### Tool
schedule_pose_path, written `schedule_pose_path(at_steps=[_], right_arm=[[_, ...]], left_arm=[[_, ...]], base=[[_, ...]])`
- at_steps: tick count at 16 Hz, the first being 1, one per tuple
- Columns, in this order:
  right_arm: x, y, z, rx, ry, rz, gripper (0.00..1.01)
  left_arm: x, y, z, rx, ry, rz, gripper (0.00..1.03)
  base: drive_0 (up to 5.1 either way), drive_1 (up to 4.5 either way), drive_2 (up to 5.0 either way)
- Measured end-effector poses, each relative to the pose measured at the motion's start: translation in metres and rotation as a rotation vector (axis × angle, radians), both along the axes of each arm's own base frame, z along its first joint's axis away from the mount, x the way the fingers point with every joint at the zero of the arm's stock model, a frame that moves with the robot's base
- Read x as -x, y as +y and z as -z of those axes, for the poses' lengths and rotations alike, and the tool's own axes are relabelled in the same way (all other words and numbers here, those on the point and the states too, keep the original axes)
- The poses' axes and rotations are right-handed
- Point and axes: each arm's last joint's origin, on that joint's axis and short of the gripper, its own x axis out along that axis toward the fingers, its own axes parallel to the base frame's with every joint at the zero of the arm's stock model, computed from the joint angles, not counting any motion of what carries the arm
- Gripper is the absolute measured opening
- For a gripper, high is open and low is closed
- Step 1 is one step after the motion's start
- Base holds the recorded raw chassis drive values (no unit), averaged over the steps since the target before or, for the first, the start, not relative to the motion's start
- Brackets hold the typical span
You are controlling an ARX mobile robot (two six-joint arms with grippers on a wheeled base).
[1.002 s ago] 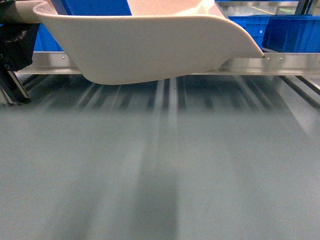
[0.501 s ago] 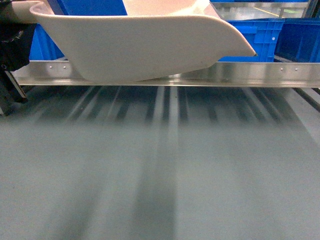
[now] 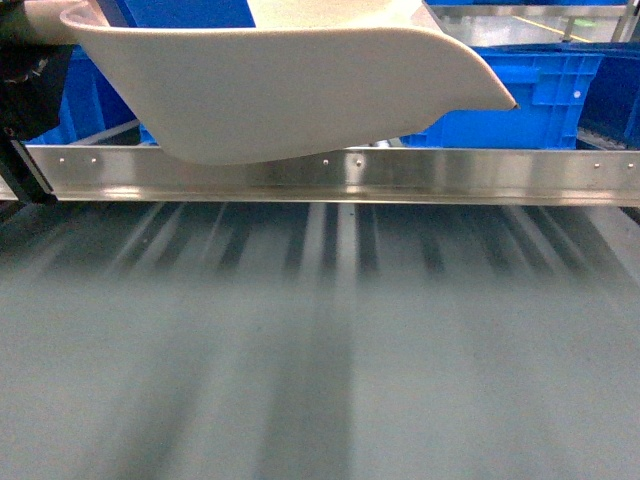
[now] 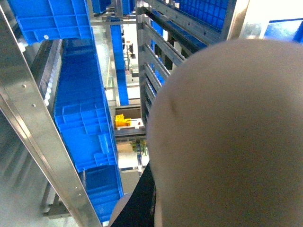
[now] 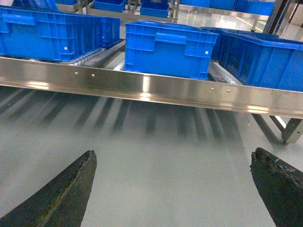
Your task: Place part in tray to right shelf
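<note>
Your right gripper hangs wide open with nothing between its fingers, the shelf beam ahead of it. Your left gripper is closed on the tray, which fills its view.

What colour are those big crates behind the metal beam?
Bright blue crates, clearest in the right wrist view.

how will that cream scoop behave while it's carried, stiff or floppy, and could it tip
The tray probably stays stiff: its curved moulded wall holds shape in the air. Likely light, being thin plastic. It may tip forward, since most of it juts out past the gripper that holds it at the left.
</note>
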Motion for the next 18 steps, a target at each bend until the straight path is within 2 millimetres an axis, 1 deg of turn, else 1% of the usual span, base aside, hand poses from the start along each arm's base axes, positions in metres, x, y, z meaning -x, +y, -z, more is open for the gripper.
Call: schedule_pose_path(at_steps=[18], right_arm=[[0.0,0.0,0.0003,0.0,0.003,0.0,0.98]], left_arm=[[0.0,0.0,0.0002,-0.001,0.002,0.0,0.15]], base=[[0.0,3.89,-3.9]])
